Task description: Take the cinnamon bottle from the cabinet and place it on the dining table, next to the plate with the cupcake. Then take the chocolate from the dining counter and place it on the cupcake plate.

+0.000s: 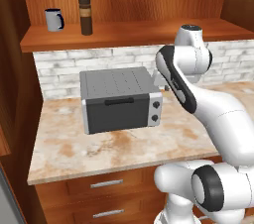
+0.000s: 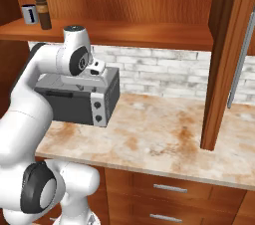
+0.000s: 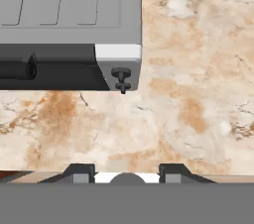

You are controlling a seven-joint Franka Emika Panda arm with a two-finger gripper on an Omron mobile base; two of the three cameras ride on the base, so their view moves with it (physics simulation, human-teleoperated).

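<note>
The cinnamon bottle [image 1: 86, 16] [image 2: 43, 12], slim and dark brown with a lighter band, stands upright on the open shelf of the reddish wooden cabinet [image 1: 134, 34] [image 2: 124, 34]. My gripper [image 3: 126, 171] hangs well below that shelf and to the bottle's right. It points down at the marble counter [image 3: 188, 94] by the front right corner of a grey toaster oven [image 3: 69, 20]. Its fingertips [image 3: 79, 171] stand apart, open, with nothing between them. The plate, cupcake, chocolate and dining table are out of view.
A white-and-navy mug [image 1: 54, 19] [image 2: 30, 14] stands just left of the bottle. The toaster oven [image 1: 119, 99] [image 2: 79, 97] sits on the counter under the shelf. An open cabinet door [image 2: 229, 59] juts out on the right. Drawers [image 1: 106, 184] run below the counter.
</note>
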